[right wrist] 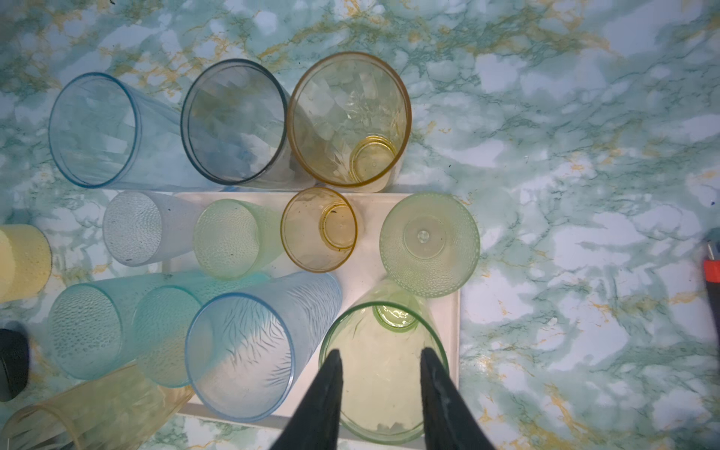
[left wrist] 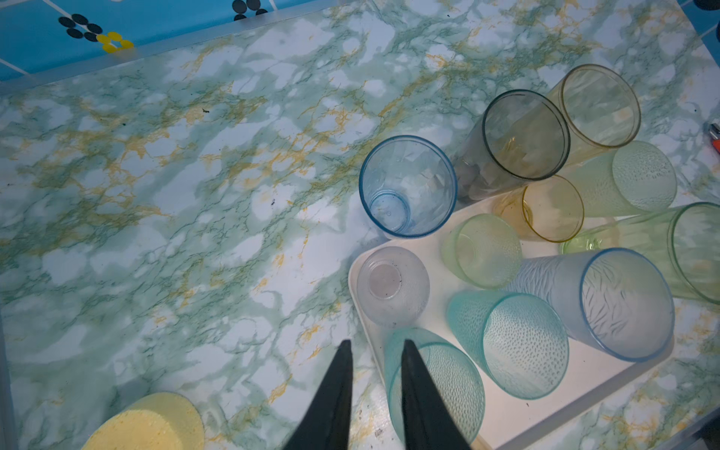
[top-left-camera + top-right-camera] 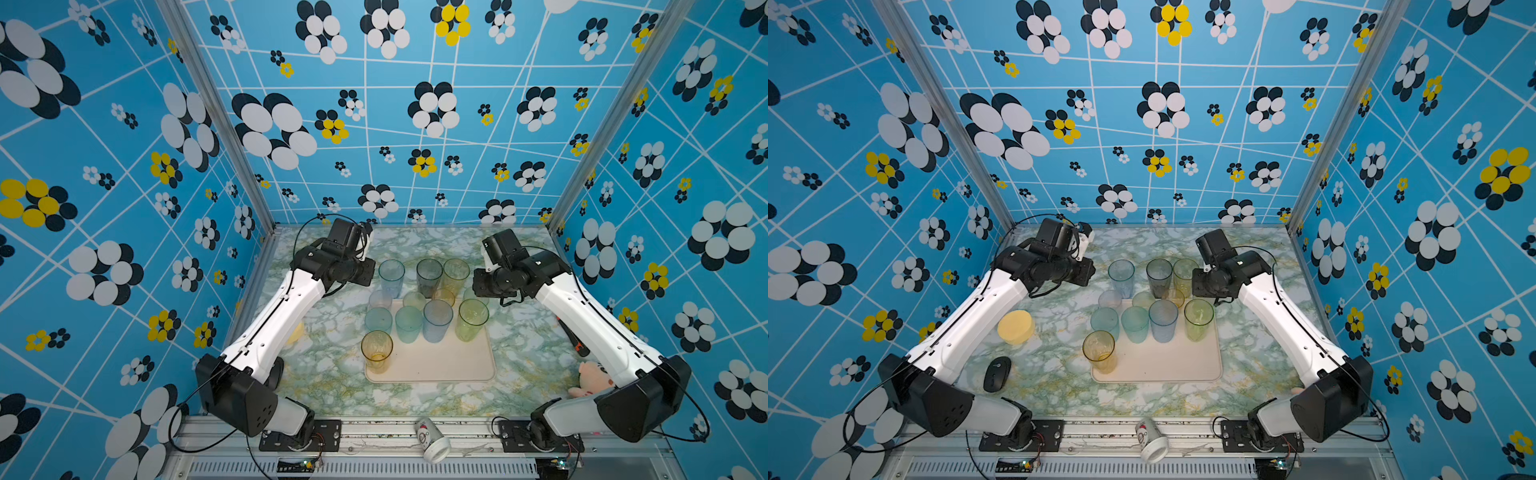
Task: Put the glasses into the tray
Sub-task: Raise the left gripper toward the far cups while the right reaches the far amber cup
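Both top views are hiding the fingertips under the arms; the wrist views are showing them; a top view is showing a pink plush toy (image 3: 590, 380) that neither wrist view is catching; the left gripper (image 2: 376, 343) is hanging empty with jaws slightly parted, one finger over the marble and one over a teal glass (image 2: 448, 389) by the edge of the tray (image 2: 514, 417); the right gripper (image 1: 381, 350) is hovering, jaws apart, above the mouth of the tall green glass (image 1: 382, 389) on the tray; the blue glass (image 3: 391, 276), grey glass (image 3: 429, 276) and amber glass (image 3: 456, 276) are standing on the marble just beyond it
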